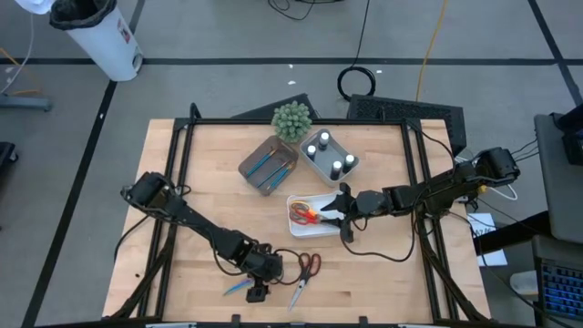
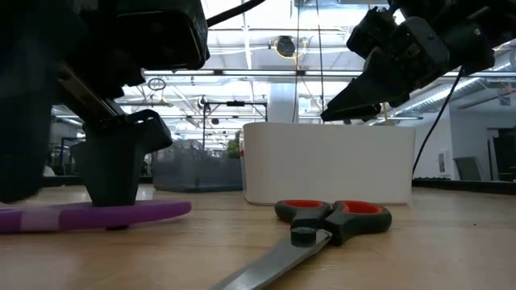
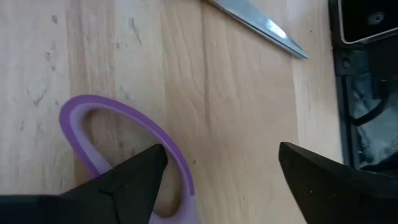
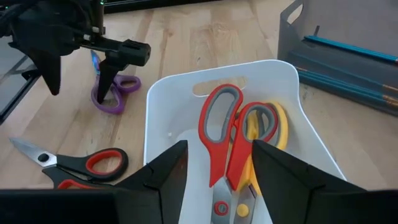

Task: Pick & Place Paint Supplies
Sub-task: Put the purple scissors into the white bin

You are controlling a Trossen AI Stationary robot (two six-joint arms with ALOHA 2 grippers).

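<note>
**Left gripper down over the purple scissors, right above the white tray**

Wooden tabletop under both arms, workshop room behind. I had the left gripper lowered at the table's near edge with its fingers apart, one fingertip planted inside a loop of the purple scissors and the other on bare wood. I judged that straddle was the setup for closing on the handle. Nothing was clamped yet. Just beside it lay the purple scissors' blue blade, and a little further off the red-and-black scissors lay flat and untouched, their blade tip close enough to be nudged.

My right gripper hovered over the white tray, fingers apart and empty. Beneath it, red scissors and yellow-handled scissors lay together in the tray, so I took that as the scissors' destination.

Behind stood the brown tray with blue brushes, the pale tray with white-capped bottles, and the green plant, all well apart from the left arm's work.
</note>
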